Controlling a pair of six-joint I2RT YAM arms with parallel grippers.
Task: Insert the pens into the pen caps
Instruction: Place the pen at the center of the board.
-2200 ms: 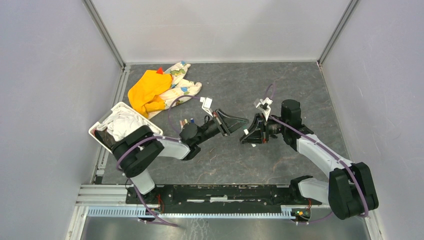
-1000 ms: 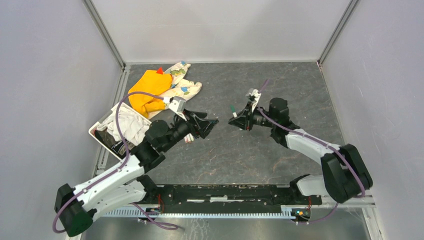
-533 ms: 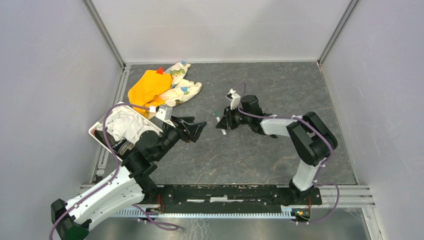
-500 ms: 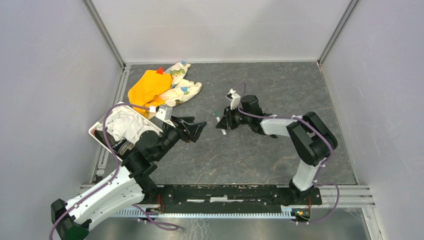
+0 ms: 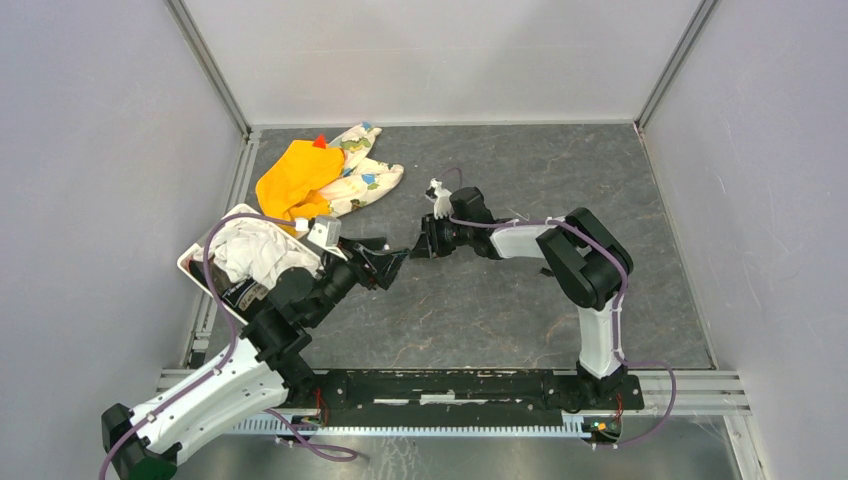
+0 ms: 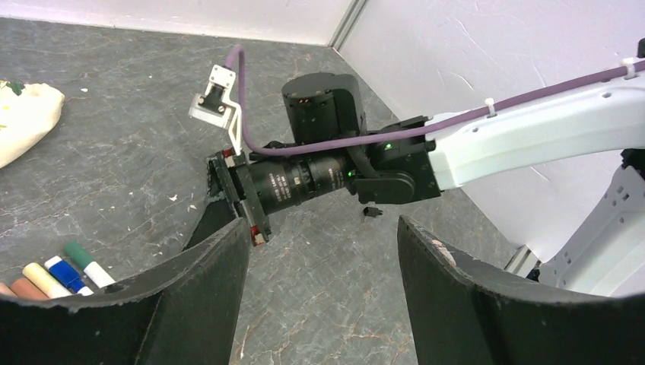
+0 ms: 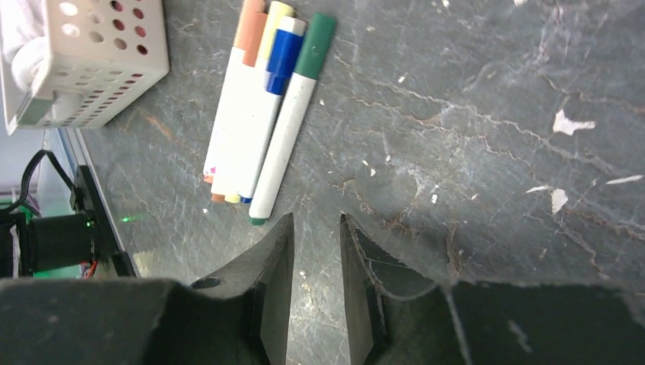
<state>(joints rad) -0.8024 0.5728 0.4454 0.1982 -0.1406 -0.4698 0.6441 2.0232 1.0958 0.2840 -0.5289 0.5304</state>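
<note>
Pale grey walls [image 5: 440,50] with aluminium corner posts enclose a dark, slate-patterned tabletop [image 5: 520,300] flecked with white chips. An orange cloth [image 5: 295,180] and a patterned cloth [image 5: 365,175] lie at its far left. Five pens [image 7: 255,129], wearing orange, brown, yellow, blue and green caps [image 7: 285,49], lie side by side just beside a white perforated basket [image 7: 91,46]. The right gripper [image 7: 315,224] hovers near their tail ends, jaws narrowly parted and empty. The left gripper [image 6: 323,236] gapes wide, holding nothing.

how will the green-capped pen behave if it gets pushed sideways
The green-capped pen lies flat on the table and has a round barrel, so it would probably roll. Pushed toward the other pens beside it, it would likely shove them along. It looks like stiff, light plastic, so it should lift without bending.
</note>
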